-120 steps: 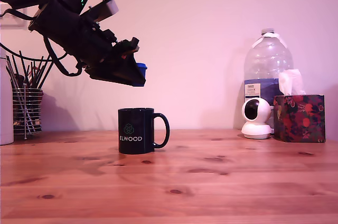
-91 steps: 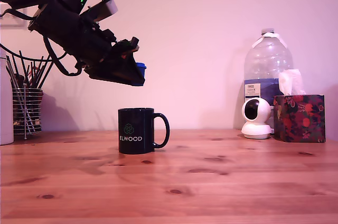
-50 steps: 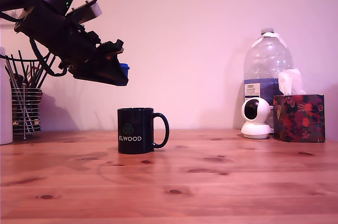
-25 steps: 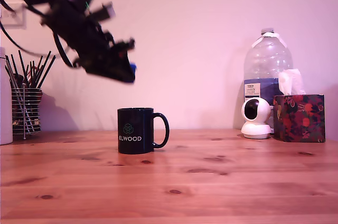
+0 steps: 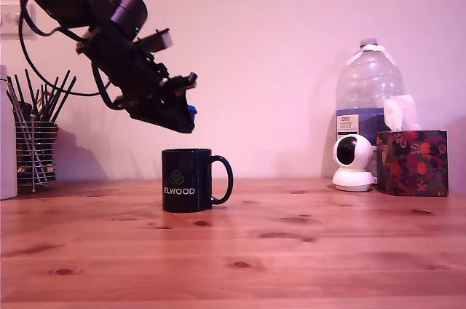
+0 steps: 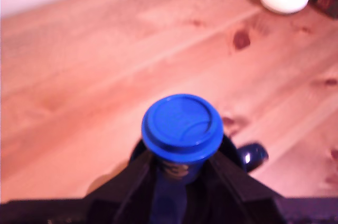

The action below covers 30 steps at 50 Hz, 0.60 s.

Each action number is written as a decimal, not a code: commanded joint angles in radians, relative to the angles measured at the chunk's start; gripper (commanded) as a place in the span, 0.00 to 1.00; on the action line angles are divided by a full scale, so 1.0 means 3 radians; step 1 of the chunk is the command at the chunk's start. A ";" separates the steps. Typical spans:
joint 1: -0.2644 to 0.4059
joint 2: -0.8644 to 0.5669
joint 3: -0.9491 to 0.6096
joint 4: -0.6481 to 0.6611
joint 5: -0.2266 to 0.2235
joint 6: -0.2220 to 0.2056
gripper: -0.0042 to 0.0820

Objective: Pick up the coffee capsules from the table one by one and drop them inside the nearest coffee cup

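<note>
A black glossy mug [image 5: 188, 179] with white "ELWOOD" lettering stands on the pine table [image 5: 306, 251], its handle toward the exterior view's right. My gripper [image 5: 188, 116] hangs tilted just above the mug's rim, shut on a small bright blue capsule [image 5: 191, 110]. In the wrist view the blue capsule [image 6: 182, 129] sits between my dark fingers [image 6: 134, 176], and the mug's dark opening and handle [image 6: 252, 155] show directly beneath it. No other capsule is visible on the table.
A wire holder of dark utensils [image 5: 35, 145] stands at the exterior view's left by a white container [image 5: 7, 149]. At the right stand a water bottle [image 5: 368, 98], a small white camera [image 5: 354, 163] and a floral tissue box [image 5: 412, 162].
My gripper, still holding the blue capsule, swung away to the exterior view's left, then came back right and lower, ending just above the mug's rim.
</note>
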 commanded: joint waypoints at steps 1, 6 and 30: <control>-0.0037 0.0161 -0.0023 -0.0011 0.0003 -0.0003 0.28; -0.0053 0.0195 -0.0023 -0.0045 0.0000 0.0008 0.28; -0.0043 0.0198 -0.0009 -0.0089 -0.0028 0.0024 0.28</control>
